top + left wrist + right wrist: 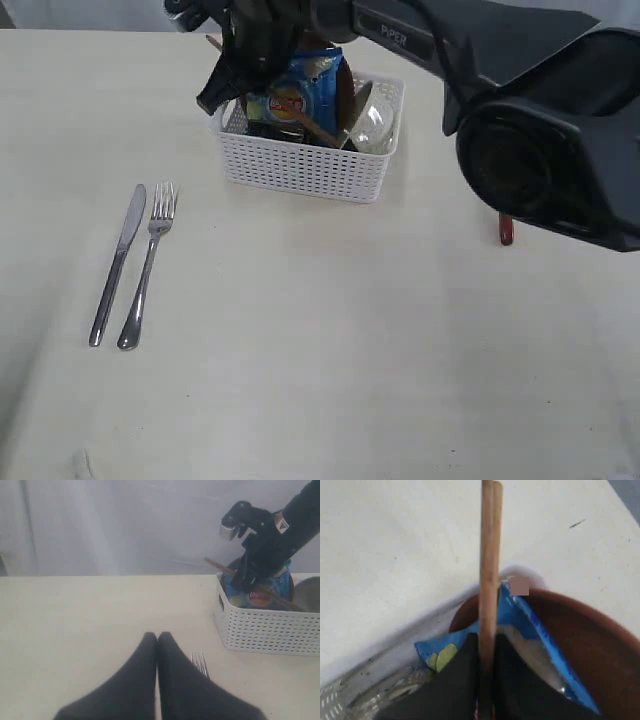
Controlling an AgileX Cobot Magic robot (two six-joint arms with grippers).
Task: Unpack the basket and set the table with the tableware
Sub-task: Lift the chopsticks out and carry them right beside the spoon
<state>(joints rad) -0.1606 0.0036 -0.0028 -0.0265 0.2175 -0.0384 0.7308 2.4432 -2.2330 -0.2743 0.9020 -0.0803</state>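
The white basket [310, 165] stands at the back of the table [330, 340]. My right gripper [237, 72] reaches across into its left end and is shut on the two wooden chopsticks [489, 555], which stick up past the blue chip bag [525, 617] and the brown plate [592, 640]. In the left wrist view the right gripper [248, 572] holds the chopsticks [220, 568] over the basket [265, 627]. A clear cup [376, 125] lies in the basket's right end. The knife [120, 262] and fork [150, 262] lie side by side on the left. My left gripper [157, 638] is shut and empty, away from the fork.
The right arm [520, 110] spans the upper right of the exterior view. A reddish-brown spoon end [506, 231] pokes out from under it on the table. The chip bag [305, 85] stands upright in the basket.
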